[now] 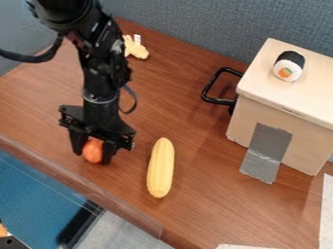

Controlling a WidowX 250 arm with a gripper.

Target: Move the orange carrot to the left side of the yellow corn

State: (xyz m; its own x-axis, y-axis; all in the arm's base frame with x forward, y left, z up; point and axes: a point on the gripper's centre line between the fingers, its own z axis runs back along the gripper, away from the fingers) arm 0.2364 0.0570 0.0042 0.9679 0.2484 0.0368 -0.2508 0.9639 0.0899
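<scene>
My gripper (93,148) hangs low over the wooden table at the left, pointing down and shut on the orange carrot (93,151). One finger presses each side of the carrot, whose upper end is hidden by the gripper; whether its lower end rests on the table, I cannot tell. To the right of them the yellow corn (160,168) lies on the table, its length running from the back toward the front, apart from both carrot and gripper.
A light wooden box (284,114) with grey tape stands at the right, with a sushi toy (288,66) on top and a black handle (218,88) beside it. A small yellow toy (136,48) lies at the back. The table's edge (78,182) runs along the front left.
</scene>
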